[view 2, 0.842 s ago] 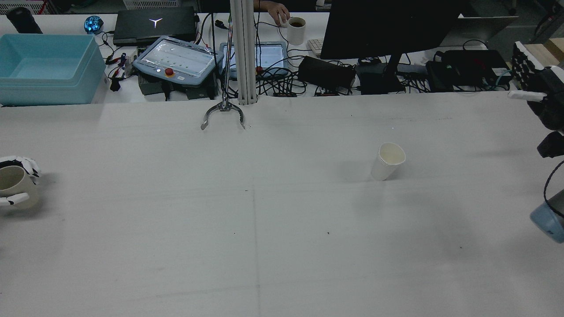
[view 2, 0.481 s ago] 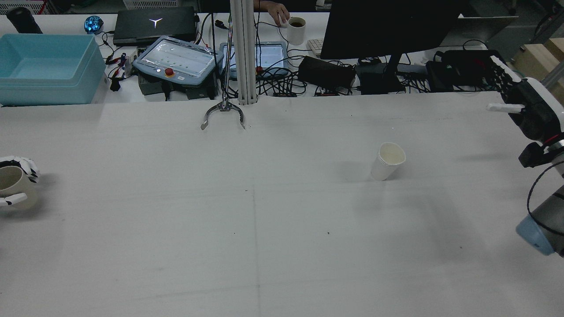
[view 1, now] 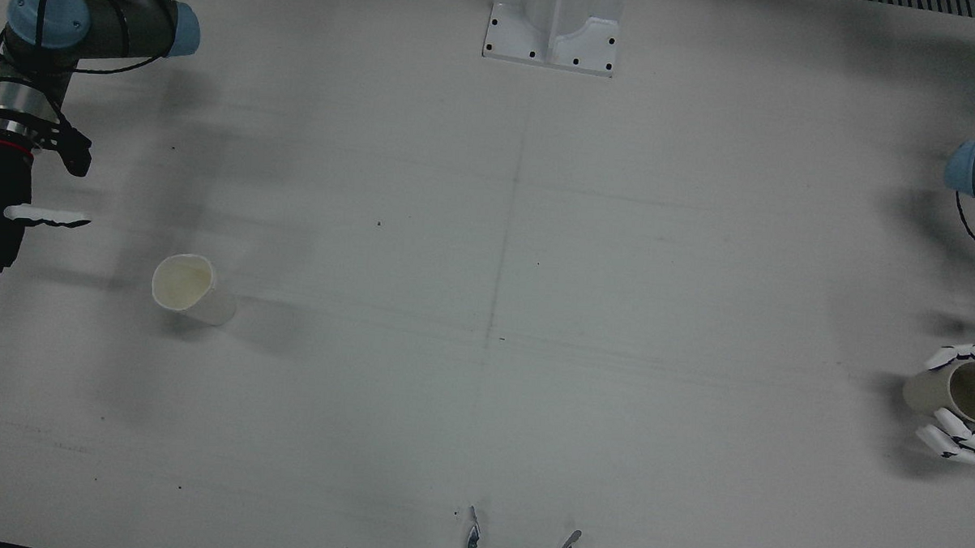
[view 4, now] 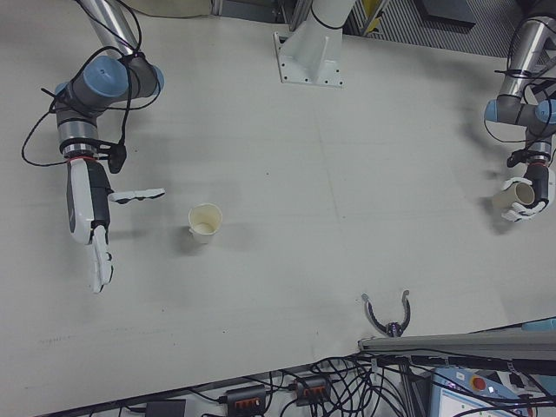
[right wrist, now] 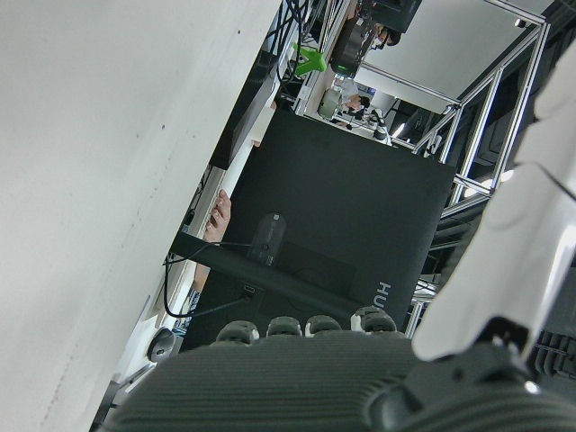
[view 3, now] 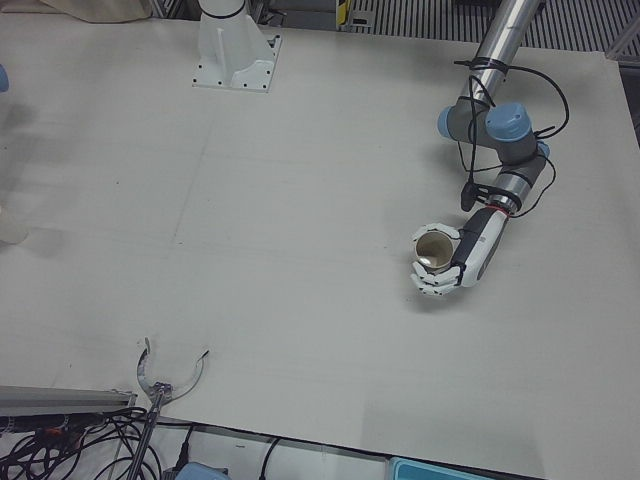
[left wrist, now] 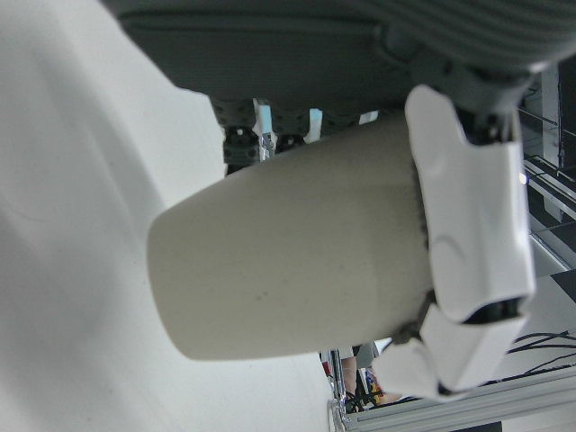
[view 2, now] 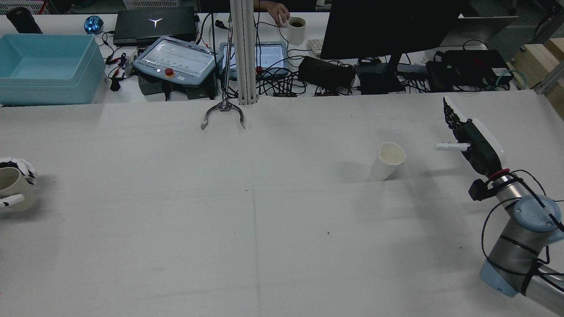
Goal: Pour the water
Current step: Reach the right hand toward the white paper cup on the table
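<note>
A white paper cup [view 2: 387, 161] stands upright on the table before my right arm; it also shows in the front view [view 1: 187, 288] and the right-front view [view 4: 204, 224]. My right hand [view 2: 469, 141] is open and flat with the thumb pointing at that cup, a short way to its right and apart from it [view 4: 87, 204]. My left hand [view 3: 470, 252] is shut on a beige cup [view 3: 433, 250] over the left part of the table, held upright. The left hand view shows the cup's side [left wrist: 288, 261] in my fingers [left wrist: 468, 216].
A metal claw tool [view 2: 222, 112] hangs at the table's far edge by the white post [view 2: 243, 53]. Beyond the edge are a blue bin [view 2: 44, 66], teach pendants, cables and a monitor [view 2: 387, 26]. The post's base [view 1: 553, 25] stands between the arms.
My right hand has swung in from the table's right edge, down and toward the white cup. My left hand with the beige cup has stayed in place.
</note>
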Controlling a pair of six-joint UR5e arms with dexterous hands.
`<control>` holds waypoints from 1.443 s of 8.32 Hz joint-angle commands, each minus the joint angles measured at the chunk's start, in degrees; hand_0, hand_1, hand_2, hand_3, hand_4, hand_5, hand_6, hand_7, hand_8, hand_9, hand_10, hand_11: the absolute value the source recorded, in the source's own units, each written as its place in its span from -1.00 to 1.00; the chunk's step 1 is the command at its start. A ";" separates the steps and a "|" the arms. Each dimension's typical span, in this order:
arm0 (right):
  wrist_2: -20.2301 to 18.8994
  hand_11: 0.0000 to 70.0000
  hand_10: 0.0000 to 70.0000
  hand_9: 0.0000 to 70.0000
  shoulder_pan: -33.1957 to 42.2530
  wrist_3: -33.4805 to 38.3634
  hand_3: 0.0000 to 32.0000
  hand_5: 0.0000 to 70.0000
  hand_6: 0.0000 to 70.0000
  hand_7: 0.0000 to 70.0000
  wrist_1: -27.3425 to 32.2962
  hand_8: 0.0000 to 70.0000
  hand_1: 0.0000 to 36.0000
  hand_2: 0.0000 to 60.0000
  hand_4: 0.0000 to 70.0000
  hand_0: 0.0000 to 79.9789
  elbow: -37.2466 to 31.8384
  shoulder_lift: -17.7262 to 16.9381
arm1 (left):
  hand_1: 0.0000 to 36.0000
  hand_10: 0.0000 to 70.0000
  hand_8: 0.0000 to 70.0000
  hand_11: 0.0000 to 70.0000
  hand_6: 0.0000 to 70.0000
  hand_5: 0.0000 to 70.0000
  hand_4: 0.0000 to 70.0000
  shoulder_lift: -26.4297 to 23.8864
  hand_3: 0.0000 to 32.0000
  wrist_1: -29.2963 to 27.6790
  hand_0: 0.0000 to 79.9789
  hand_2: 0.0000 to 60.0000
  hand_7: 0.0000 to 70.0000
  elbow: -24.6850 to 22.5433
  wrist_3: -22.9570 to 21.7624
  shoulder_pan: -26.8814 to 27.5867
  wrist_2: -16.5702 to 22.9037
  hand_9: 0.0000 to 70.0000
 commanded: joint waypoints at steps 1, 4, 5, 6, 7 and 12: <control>2.77 -1.00 -1.00 -1.00 -5.68 0.03 -1.00 -0.97 -1.00 -1.00 2.26 -1.00 -0.32 -0.90 -1.00 0.16 -0.49 1.78 | 0.67 -0.23 -0.13 0.17 0.01 0.97 0.54 0.46 -1.00 0.05 0.49 0.89 0.19 0.03 -0.08 0.06 -0.06 0.20; 6.02 -1.00 -1.00 -1.00 -9.55 -0.15 -1.00 -0.98 -1.00 -1.00 2.17 -1.00 -0.26 -0.93 -1.00 0.18 -0.83 3.02 | 0.63 -0.23 -0.13 0.16 0.01 0.97 0.50 0.89 -1.00 0.05 0.45 0.92 0.17 0.12 -0.60 -0.29 0.03 0.19; 6.11 -1.00 -1.00 -1.00 -10.61 -0.15 -1.00 -0.97 -1.00 -1.00 2.25 -1.00 -0.26 -0.91 -1.00 0.17 -1.01 3.46 | 0.63 -0.23 -0.13 0.16 0.01 0.96 0.47 0.90 -1.00 0.05 0.44 0.96 0.16 0.12 -0.60 -0.29 0.03 0.19; 6.72 -1.00 -1.00 -1.00 -10.97 -0.06 -1.00 -0.98 -1.00 -1.00 2.26 -1.00 -0.26 -0.92 -1.00 0.17 -1.01 3.72 | 0.63 -0.23 -0.13 0.16 0.01 0.97 0.46 0.90 -1.00 0.13 0.43 0.96 0.16 0.21 -0.52 -0.29 0.03 0.19; 7.51 -1.00 -1.00 -1.00 -11.32 -0.06 -1.00 -0.99 -1.00 -1.00 2.26 -1.00 -0.26 -0.92 -1.00 0.17 -1.19 3.64 | 0.63 -0.23 -0.14 0.16 0.01 0.97 0.46 0.90 -1.00 0.05 0.43 0.97 0.16 0.21 -0.60 -0.29 0.03 0.19; 11.30 -1.00 -1.00 -1.00 -13.78 0.03 -1.00 -1.00 -1.00 -1.00 2.17 -1.00 -0.17 -0.88 -1.00 0.19 -1.36 4.17 | 0.63 -0.23 -0.14 0.16 0.01 0.98 0.43 0.90 -1.00 0.05 0.43 0.96 0.15 0.21 -0.78 -0.73 0.03 0.19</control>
